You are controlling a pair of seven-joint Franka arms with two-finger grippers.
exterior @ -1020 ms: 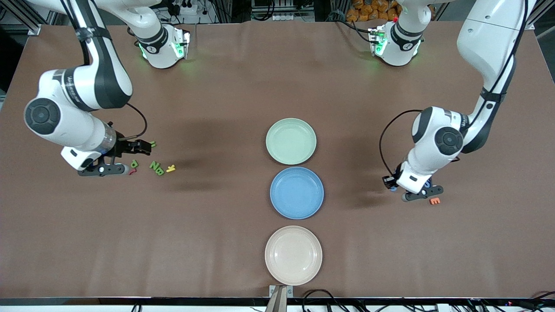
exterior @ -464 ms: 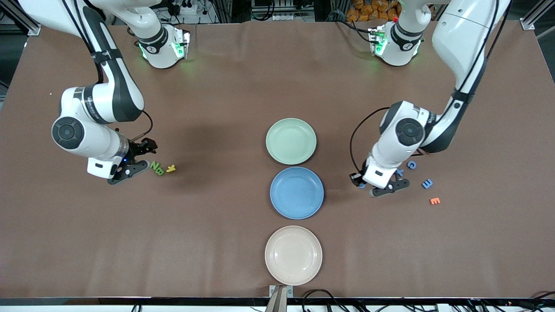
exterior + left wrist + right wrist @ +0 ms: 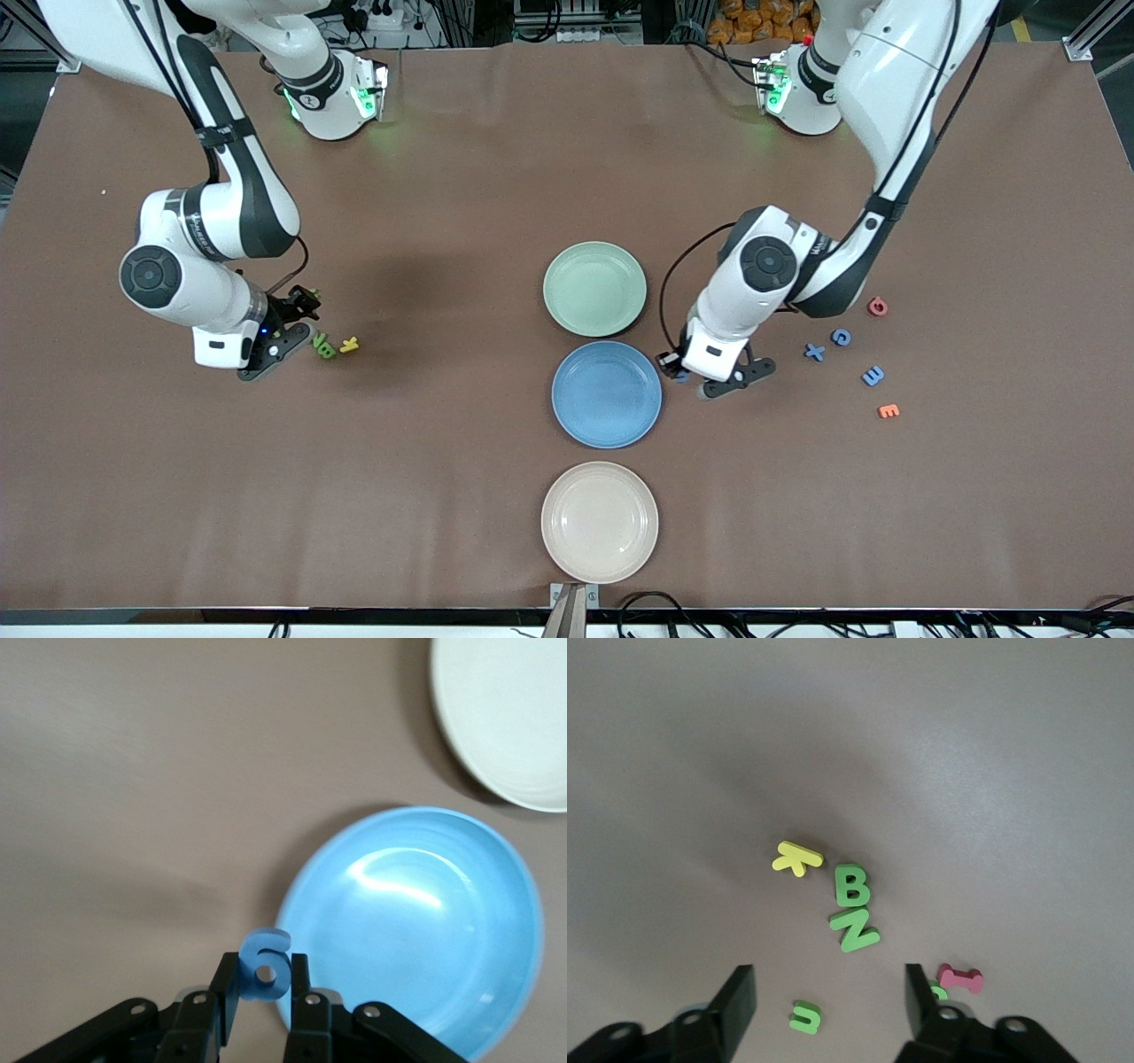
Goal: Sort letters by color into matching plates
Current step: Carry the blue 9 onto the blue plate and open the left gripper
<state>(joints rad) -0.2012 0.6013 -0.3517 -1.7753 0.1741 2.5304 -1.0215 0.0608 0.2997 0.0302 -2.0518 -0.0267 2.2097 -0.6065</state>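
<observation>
Two grippers work: left gripper (image 3: 263, 1014), clamping a blue letter (image 3: 264, 966), nears blue plate (image 3: 607, 394) at three o'clock for dropping; right gripper (image 3: 828, 1010), apparently open and empty, straddles green letters (image 3: 852, 904).

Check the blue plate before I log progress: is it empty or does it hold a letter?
Empty. The blue plate shows bare; the left gripper holds a blue letter just outside its rim.

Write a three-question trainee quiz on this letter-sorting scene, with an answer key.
1. What does the left hand hold?
2. True or false: the green plate already contains letters.
3. Which plate lies nearest the front camera: A green, B blue, C beige?

Key:
1. A blue letter, at the blue plate's rim.
2. False; it has none.
3. C.
</observation>
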